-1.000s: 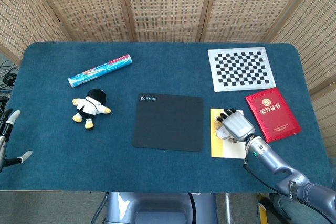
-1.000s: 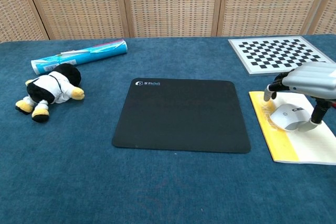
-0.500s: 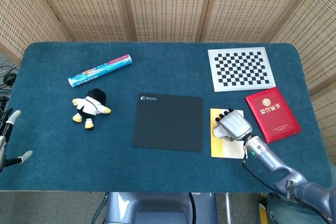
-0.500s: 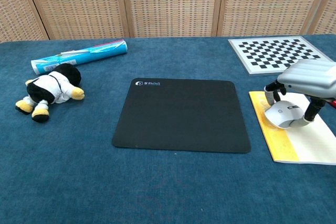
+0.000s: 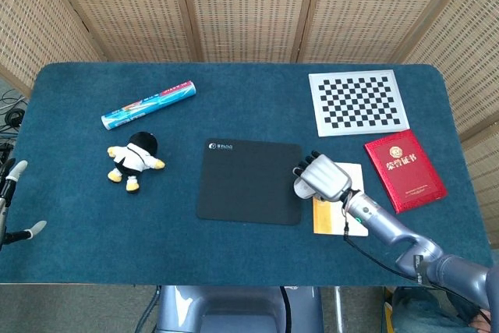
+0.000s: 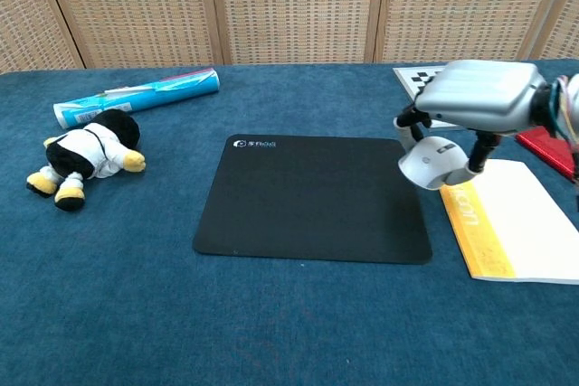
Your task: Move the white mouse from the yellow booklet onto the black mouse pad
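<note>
My right hand (image 6: 475,99) holds the white mouse (image 6: 432,162) from above, lifted off the table. The mouse hangs over the right edge of the black mouse pad (image 6: 312,196), just left of the yellow booklet (image 6: 502,220). In the head view the right hand (image 5: 323,178) covers the mouse only partly, between the mouse pad (image 5: 249,181) and the booklet (image 5: 337,212). My left hand (image 5: 11,200) shows only at the far left frame edge, off the table, fingers apart and holding nothing.
A plush doll (image 5: 134,158) and a blue tube (image 5: 148,104) lie at the left of the blue table (image 5: 234,255). A checkerboard (image 5: 358,102) sits at the back right, with a red booklet (image 5: 405,171) in front of it.
My right hand has lifted the mouse off the yellow booklet and carried it left to the mouse pad's right edge. The booklet now lies bare.
</note>
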`<state>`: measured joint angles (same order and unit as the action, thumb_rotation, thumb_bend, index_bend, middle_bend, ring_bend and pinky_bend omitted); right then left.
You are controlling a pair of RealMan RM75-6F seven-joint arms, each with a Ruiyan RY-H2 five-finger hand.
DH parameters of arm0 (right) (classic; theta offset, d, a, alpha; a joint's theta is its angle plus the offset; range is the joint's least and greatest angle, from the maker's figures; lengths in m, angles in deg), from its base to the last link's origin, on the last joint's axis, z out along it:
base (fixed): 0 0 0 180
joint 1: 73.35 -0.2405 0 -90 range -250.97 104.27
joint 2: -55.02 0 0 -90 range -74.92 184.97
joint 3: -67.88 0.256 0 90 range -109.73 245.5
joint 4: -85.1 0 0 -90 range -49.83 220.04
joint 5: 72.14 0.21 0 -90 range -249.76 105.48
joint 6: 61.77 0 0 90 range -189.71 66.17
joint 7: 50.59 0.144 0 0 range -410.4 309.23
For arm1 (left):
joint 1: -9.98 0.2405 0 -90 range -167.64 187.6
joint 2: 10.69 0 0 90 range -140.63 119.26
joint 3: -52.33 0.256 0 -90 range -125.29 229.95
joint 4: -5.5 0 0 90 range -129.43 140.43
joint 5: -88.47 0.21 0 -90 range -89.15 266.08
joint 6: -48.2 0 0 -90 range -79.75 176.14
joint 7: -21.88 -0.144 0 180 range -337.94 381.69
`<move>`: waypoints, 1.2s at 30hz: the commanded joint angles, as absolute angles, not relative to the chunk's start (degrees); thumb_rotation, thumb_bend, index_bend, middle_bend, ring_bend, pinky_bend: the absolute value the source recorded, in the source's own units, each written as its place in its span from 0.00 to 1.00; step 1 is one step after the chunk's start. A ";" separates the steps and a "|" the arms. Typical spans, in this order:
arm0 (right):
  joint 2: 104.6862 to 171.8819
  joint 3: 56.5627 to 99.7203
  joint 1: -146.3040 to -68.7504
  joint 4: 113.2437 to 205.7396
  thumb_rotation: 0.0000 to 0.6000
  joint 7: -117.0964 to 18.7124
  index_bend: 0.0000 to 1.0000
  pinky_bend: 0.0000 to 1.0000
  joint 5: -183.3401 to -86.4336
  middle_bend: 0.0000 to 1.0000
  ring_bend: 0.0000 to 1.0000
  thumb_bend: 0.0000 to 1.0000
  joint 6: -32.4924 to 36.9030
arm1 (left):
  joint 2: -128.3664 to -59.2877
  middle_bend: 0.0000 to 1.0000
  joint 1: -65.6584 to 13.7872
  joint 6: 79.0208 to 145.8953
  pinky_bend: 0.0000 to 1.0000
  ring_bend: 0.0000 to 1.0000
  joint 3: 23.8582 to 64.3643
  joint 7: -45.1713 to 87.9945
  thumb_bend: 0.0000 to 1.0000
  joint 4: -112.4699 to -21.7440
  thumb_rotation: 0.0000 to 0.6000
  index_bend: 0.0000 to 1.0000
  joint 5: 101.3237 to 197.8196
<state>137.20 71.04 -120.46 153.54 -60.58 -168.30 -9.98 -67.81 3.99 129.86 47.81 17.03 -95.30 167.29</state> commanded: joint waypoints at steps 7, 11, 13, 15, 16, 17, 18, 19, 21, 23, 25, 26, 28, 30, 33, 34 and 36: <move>141.97 70.43 -138.53 150.58 1.00 -58.53 0.57 0.39 -180.80 0.57 0.41 0.59 -17.66 | -68.90 0.00 1.92 125.95 0.00 0.00 46.38 15.47 0.00 -93.65 1.00 0.00 162.27; 145.68 67.54 -143.26 144.82 1.00 -52.77 0.57 0.42 -185.43 0.57 0.41 0.62 -15.91 | -69.11 0.00 1.07 124.16 0.00 0.00 45.58 15.98 0.00 -92.61 1.00 0.00 159.85; 147.94 66.00 -145.21 141.09 1.00 -49.83 0.57 0.42 -187.06 0.57 0.41 0.63 -15.07 | -69.08 0.00 0.67 123.28 0.00 0.00 45.21 16.29 0.00 -92.21 1.00 0.00 158.72; 149.70 64.80 -146.47 137.97 1.00 -47.71 0.57 0.42 -187.95 0.57 0.41 0.65 -14.53 | -68.99 0.00 0.36 122.57 0.00 0.00 45.00 16.48 0.00 -91.92 1.00 0.00 157.98; 150.86 63.96 -147.24 135.86 1.00 -46.61 0.57 0.42 -188.51 0.57 0.41 0.66 -14.38 | -68.93 0.00 0.20 122.12 0.00 0.00 44.89 16.65 0.00 -91.72 1.00 0.00 157.47; 151.66 63.33 -147.70 134.30 1.00 -45.84 0.57 0.42 -188.89 0.57 0.41 0.67 -14.13 | -68.88 0.00 0.11 121.86 0.00 0.00 44.81 16.84 0.00 -91.57 1.00 0.00 157.15; 152.44 62.73 -148.04 132.77 1.00 -45.23 0.57 0.42 -189.24 0.57 0.41 0.67 -13.76 | -68.84 0.00 0.03 121.66 0.00 0.00 44.74 17.02 0.00 -91.44 1.00 0.00 156.93; 153.15 62.18 -148.27 131.36 1.00 -44.60 0.57 0.42 -189.50 0.57 0.41 0.67 -13.27 | -68.80 0.00 -0.06 121.44 0.00 0.00 44.66 17.23 0.00 -91.27 1.00 0.00 156.66; 154.70 60.98 -148.62 128.52 1.00 -43.04 0.57 0.42 -189.90 0.57 0.41 0.67 -12.19 | -68.73 0.00 -0.28 120.77 0.00 0.00 44.48 17.85 0.00 -90.84 1.00 0.00 156.04; 156.05 60.01 -148.97 126.04 1.00 -41.88 0.57 0.42 -190.20 0.57 0.41 0.67 -11.15 | -68.68 0.00 -0.60 120.03 0.00 0.00 44.29 18.21 0.00 -90.41 1.00 0.00 155.37; 157.02 59.26 -149.17 124.23 1.00 -41.01 0.57 0.42 -190.34 0.57 0.41 0.67 -10.37 | -68.66 0.00 -0.86 119.45 0.00 0.00 44.23 18.31 0.00 -90.19 1.00 0.00 154.94; 157.60 58.77 -149.34 123.14 1.00 -40.60 0.57 0.42 -190.46 0.57 0.41 0.67 -9.95 | -68.64 0.00 -0.98 119.18 0.00 0.00 44.24 18.35 0.00 -90.11 1.00 0.00 154.79; 158.46 58.07 -149.59 121.39 1.00 -40.61 0.57 0.42 -190.76 0.56 0.41 0.67 -9.26 | -68.61 0.00 -1.10 119.01 0.00 0.00 44.26 18.37 0.00 -90.09 1.00 0.00 154.70; 159.29 57.13 -149.82 119.30 1.00 -41.68 0.53 0.42 -191.33 0.50 0.38 0.62 -8.69 | -68.56 0.00 -1.10 119.07 0.00 0.00 44.24 18.50 0.00 -90.10 1.00 0.00 154.59; 159.85 56.24 -149.79 117.21 1.00 -44.54 0.29 0.42 -191.61 0.27 0.21 0.38 -8.40 | -68.48 0.00 -1.13 119.01 0.00 0.00 44.24 18.68 0.00 -90.11 1.00 0.00 154.41; 159.83 56.15 -149.69 117.10 1.00 -44.85 0.21 0.41 -191.44 0.18 0.14 0.29 -8.12 | -68.45 0.00 -1.16 118.96 0.00 0.00 44.27 18.70 0.00 -90.14 1.00 0.00 154.41; 159.20 56.07 -149.56 117.19 1.00 -45.80 0.15 0.38 -191.07 0.08 0.07 0.20 -7.22 | -68.40 0.00 -1.23 118.88 0.00 0.00 44.35 18.70 0.00 -90.21 1.00 0.00 154.47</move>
<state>159.42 56.38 -149.62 117.43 -45.07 -191.21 -7.88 -68.41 -1.23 118.89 44.34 18.70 -90.20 154.47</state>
